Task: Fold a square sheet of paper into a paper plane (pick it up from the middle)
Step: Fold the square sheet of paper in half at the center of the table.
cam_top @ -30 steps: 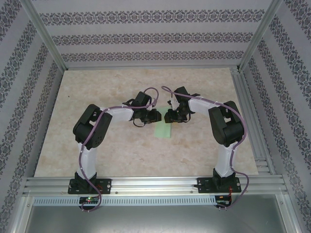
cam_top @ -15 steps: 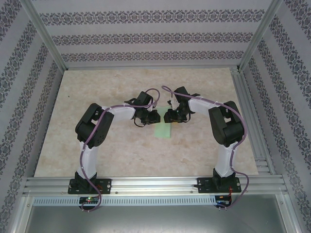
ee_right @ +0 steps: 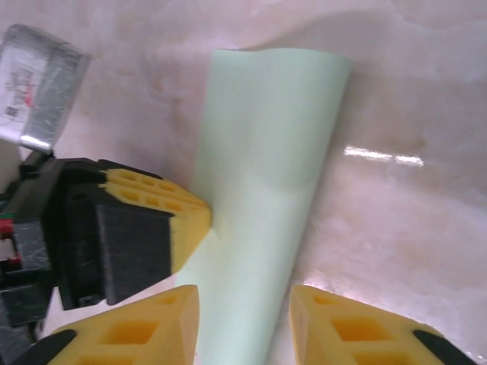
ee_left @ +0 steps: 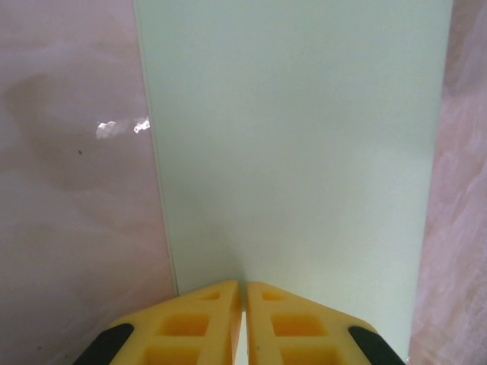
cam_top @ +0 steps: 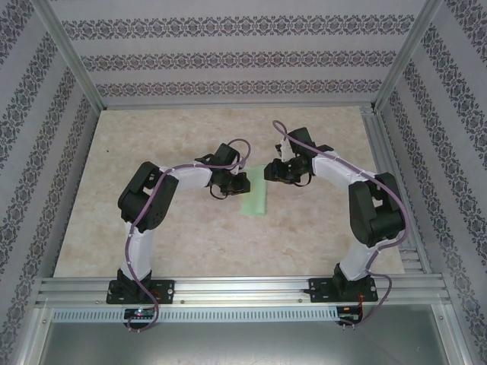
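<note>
The square sheet of paper is pale mint green and shows as a narrow rectangle on the table's middle. In the left wrist view the sheet stretches away from my left gripper, whose yellow fingers are pressed together on its near edge. From above, the left gripper sits at the sheet's left side. My right gripper is open, its fingers standing either side of the sheet's far end; the sheet bows upward there. The right gripper is at the sheet's far end. A paper plane is out of view.
The marble-look tabletop has free room on all sides of the sheet. Aluminium frame rails run along the near edge, and patterned walls enclose the other sides. The left gripper's black body is close beside my right fingers.
The right arm has swung outward to the right and its gripper has shifted back and slightly right. More of the sheet shows. The left fingers have closed further.
</note>
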`<action>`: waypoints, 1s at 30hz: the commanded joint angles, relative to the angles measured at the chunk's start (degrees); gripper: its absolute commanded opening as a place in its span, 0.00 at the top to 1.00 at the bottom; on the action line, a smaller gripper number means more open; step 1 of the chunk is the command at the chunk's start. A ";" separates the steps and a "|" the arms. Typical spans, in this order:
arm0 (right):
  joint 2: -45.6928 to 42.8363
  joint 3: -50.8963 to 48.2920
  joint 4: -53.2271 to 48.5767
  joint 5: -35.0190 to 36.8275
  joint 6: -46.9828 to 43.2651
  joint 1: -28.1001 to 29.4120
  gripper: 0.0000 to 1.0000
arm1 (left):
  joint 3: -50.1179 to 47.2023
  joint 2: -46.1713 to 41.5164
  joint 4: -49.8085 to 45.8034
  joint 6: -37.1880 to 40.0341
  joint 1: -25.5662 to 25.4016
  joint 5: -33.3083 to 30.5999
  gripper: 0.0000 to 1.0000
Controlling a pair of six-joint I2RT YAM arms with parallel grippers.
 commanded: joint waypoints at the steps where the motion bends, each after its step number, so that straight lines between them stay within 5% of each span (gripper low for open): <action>1: 2.20 -0.13 1.75 -4.26 0.95 1.95 0.70 | -1.57 4.11 -8.86 1.42 -0.58 -5.13 0.86; 6: 6.95 2.38 1.08 -4.44 1.29 4.21 0.78 | -0.97 4.61 -10.75 0.92 -0.56 -6.66 0.87; 21: 11.62 -1.83 0.66 1.91 -0.20 0.44 0.81 | -0.20 6.22 -13.77 1.76 -0.58 -9.23 0.88; 30: 5.71 -1.76 2.49 -3.29 1.82 2.62 0.82 | 0.09 6.40 -13.16 1.63 -0.60 -8.42 0.88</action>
